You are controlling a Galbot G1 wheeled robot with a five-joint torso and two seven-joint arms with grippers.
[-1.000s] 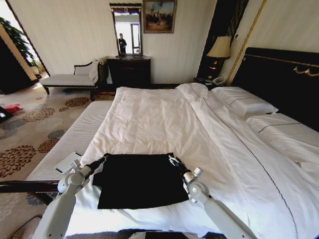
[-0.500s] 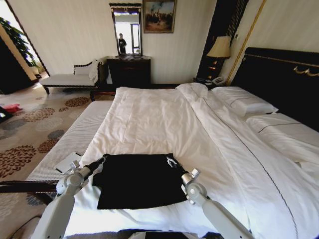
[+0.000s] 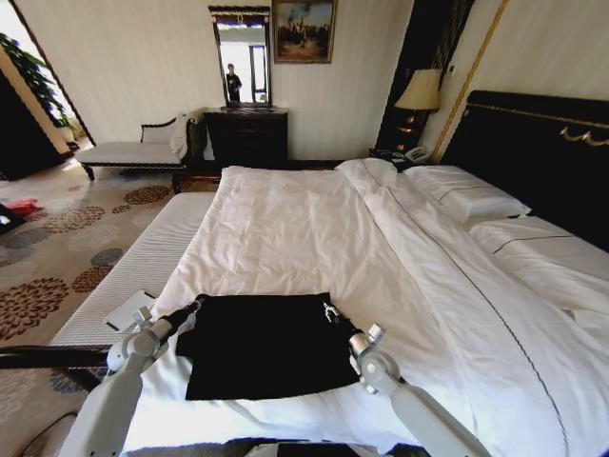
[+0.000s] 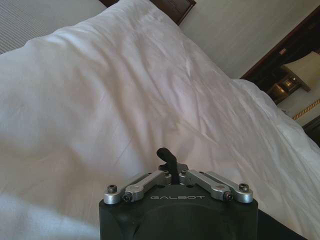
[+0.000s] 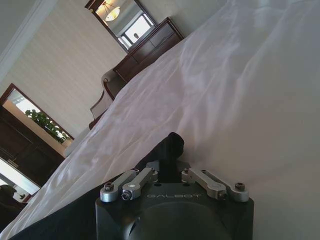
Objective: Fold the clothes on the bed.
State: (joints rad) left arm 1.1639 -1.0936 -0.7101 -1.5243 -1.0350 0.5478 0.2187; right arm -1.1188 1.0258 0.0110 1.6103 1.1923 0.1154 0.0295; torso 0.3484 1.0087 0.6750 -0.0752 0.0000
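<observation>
The black cotton T-shirt (image 3: 266, 345), already partly folded, is lying flat at the near edge of the wide white-duveted bed (image 3: 314, 228). The left gripper (image 3: 197, 305) is pinching one far corner, fingers closed on the cloth, and the right gripper is closing on the other, probably for keeping the edge straight for folding.

Soft daylight fills the room; the cream-shaded bedside lamp (image 3: 420, 90) is unlit. The wide white-duveted bed (image 3: 314, 228) nearly glares, the flat black cotton T-shirt (image 3: 262, 345) swallows detail. Head-view edges bow outward.
</observation>
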